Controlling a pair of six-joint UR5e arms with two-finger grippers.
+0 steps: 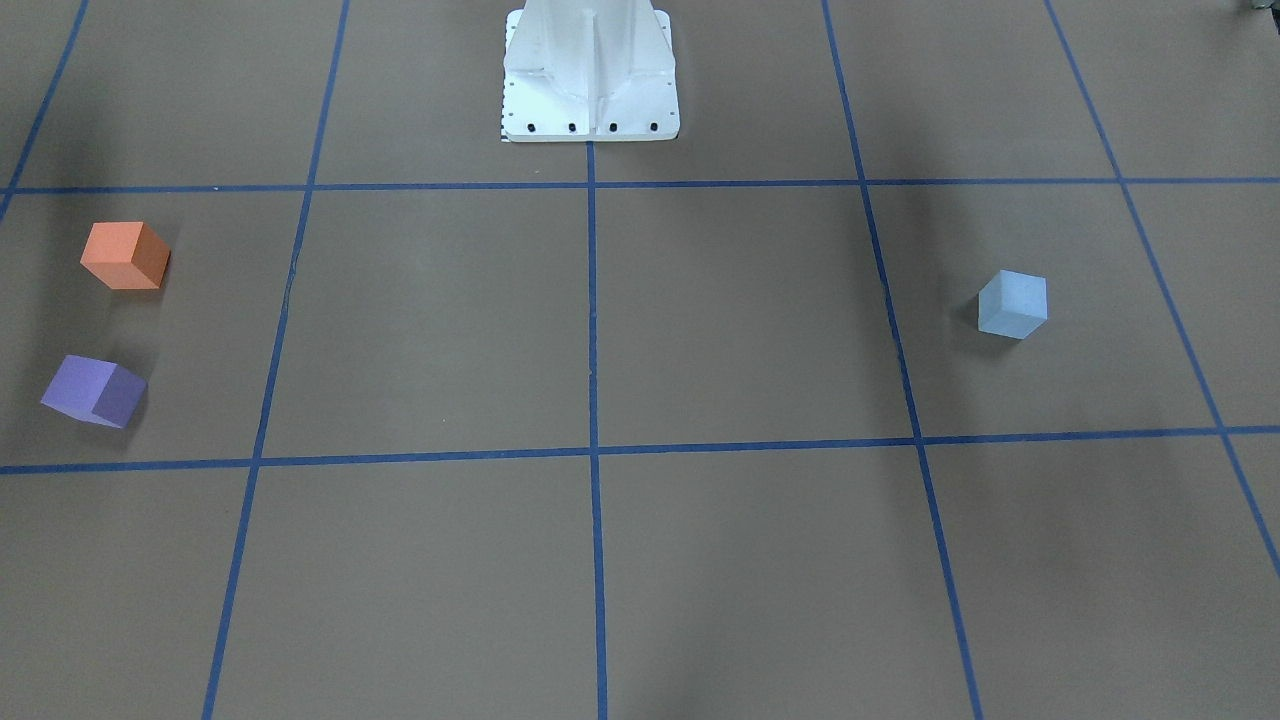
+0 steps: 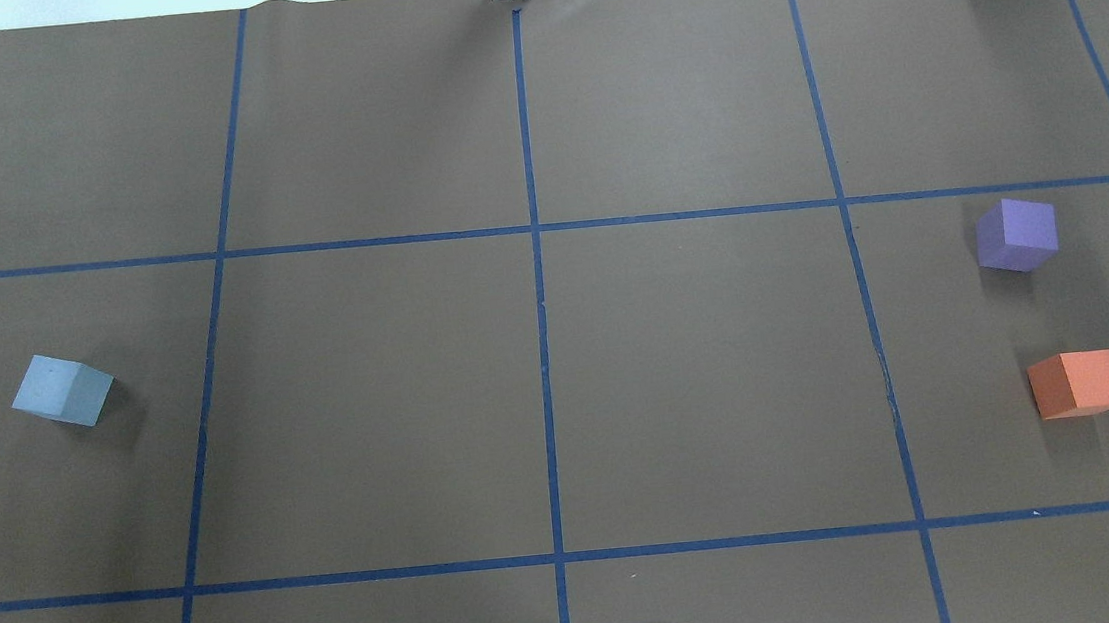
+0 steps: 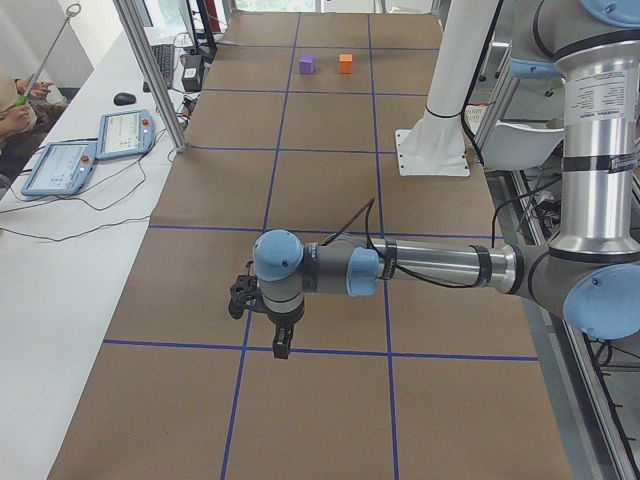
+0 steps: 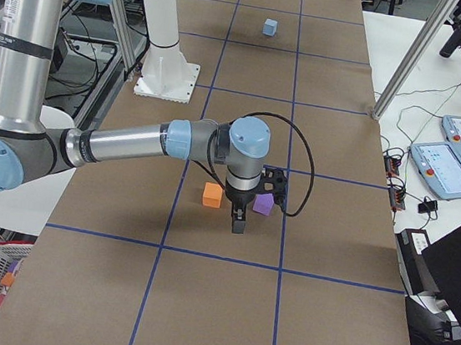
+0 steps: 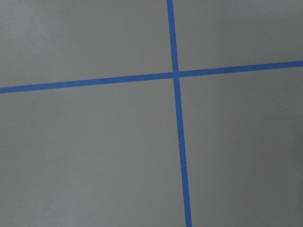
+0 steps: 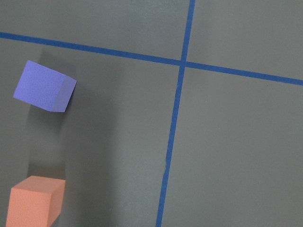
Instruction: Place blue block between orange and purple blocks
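three blocks are counted on the table: one blue block, one orange block and one purple block. orange and purple are set apart from each other, both near the right pincer; the blue block is seen well apart from it. for right and left pincer, spread or pressed together cannot be told.
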